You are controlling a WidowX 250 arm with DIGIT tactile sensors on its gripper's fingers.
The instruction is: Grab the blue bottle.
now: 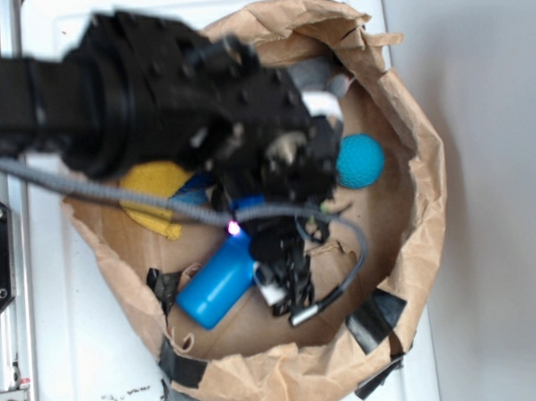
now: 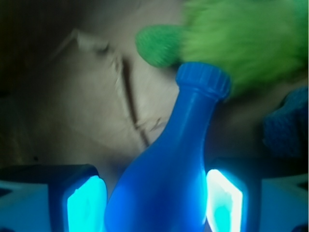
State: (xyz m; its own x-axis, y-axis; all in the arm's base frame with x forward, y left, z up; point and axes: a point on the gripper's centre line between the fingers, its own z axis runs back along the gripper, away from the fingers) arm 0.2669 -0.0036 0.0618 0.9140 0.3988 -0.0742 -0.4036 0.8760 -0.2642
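Overhead, in the exterior view, the black robot arm [image 1: 127, 91] reached from the left over a crumpled brown paper bag [image 1: 412, 202] that lay open on a white table [image 1: 60, 355]. Its black gripper [image 1: 275, 254] hung over the neck end of the glossy bright-blue plastic bottle [image 1: 214, 284], which lay tilted on the bag's floor, base toward the lower left. A round teal knitted ball [image 1: 360, 160] sat apart at the right, and a yellow cloth [image 1: 155, 193] lay partly under the arm.

Next, in the wrist view, the blue bottle [image 2: 169, 179] stood between the two glowing finger pads [image 2: 84, 205]. The jaws were closed on it. A fuzzy green object [image 2: 241, 34] lay beyond the cap.
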